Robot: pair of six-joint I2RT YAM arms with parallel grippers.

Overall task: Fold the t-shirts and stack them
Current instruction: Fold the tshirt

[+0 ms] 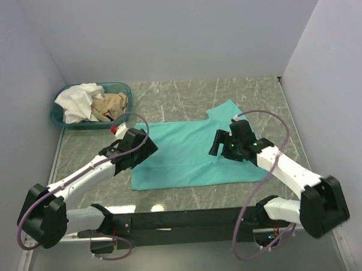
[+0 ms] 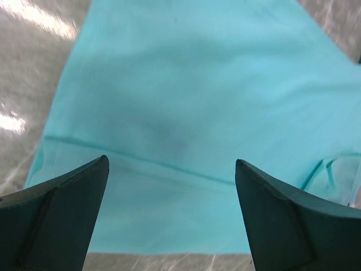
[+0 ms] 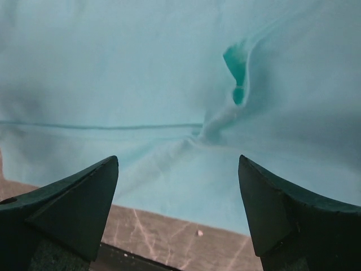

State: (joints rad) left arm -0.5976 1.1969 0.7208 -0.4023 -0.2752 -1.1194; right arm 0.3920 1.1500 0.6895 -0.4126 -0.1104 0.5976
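The teal-green t-shirt (image 1: 188,158) lies flat on the marble table, one sleeve pointing to the far right. My left gripper (image 1: 146,148) hovers over its left edge, open and empty; in the left wrist view (image 2: 171,161) the shirt (image 2: 197,84) fills the frame, with a hem seam between the fingers. My right gripper (image 1: 220,144) hovers over the shirt's right part, open and empty; in the right wrist view (image 3: 177,159) the shirt (image 3: 141,68) has a small pucker. The white t-shirt (image 1: 80,101) and the tan t-shirt (image 1: 112,105) lie crumpled in the basket.
The shallow teal basket (image 1: 59,120) stands at the table's far left corner. Grey walls close in the left, back and right sides. Marble table (image 1: 167,100) shows behind the shirt. A dark rail (image 1: 184,218) runs along the near edge.
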